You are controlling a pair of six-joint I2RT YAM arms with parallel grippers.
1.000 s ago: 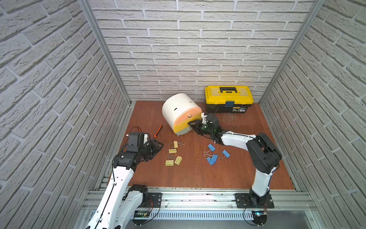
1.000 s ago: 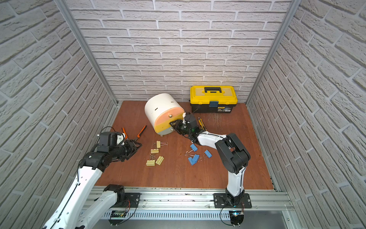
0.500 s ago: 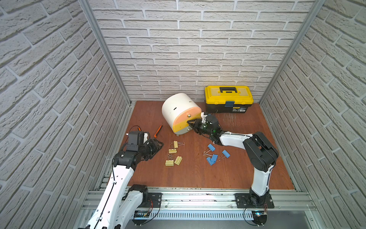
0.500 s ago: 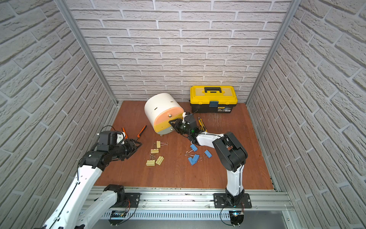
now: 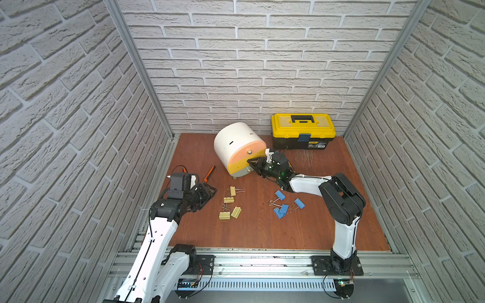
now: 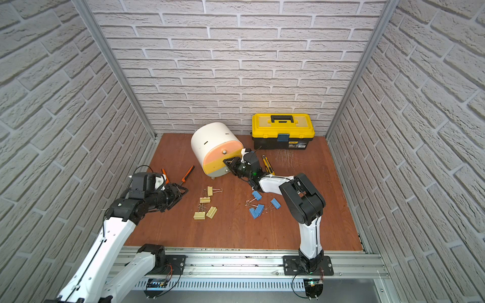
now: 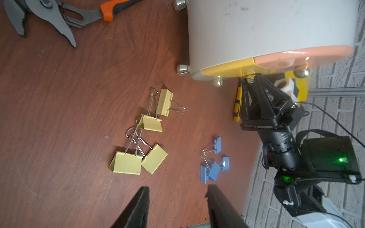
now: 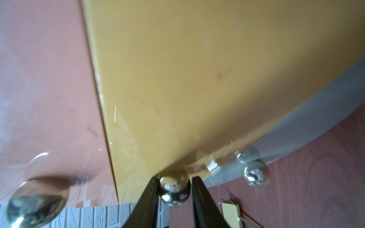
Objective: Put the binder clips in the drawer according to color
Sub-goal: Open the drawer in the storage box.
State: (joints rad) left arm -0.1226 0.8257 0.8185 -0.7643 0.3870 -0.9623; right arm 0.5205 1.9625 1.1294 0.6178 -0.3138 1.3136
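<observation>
The drawer (image 5: 236,147) (image 6: 212,144) is a white barrel cabinet with peach, yellow and grey fronts, standing at the back of the table. My right gripper (image 5: 251,163) (image 6: 227,164) (image 8: 174,178) is at the yellow front (image 8: 177,79), its two fingers pressed against either side of that front's shiny knob (image 8: 173,187). Several pale yellow binder clips (image 5: 229,202) (image 7: 138,138) lie left of centre, and several blue ones (image 5: 284,204) (image 7: 214,163) lie to their right. My left gripper (image 5: 211,190) (image 7: 176,190) hovers open left of the yellow clips, with nothing between its fingers.
A yellow-and-black toolbox (image 5: 303,131) stands against the back wall, right of the cabinet. A utility knife (image 6: 267,164) lies behind my right wrist. Orange-handled pliers (image 5: 209,174) (image 7: 49,15) lie near the left wall by my left gripper. Brick walls enclose three sides.
The right gripper's fingers have narrowed onto the yellow front's knob, and its arm edged slightly toward the cabinet. The left arm and the clips have not moved.
</observation>
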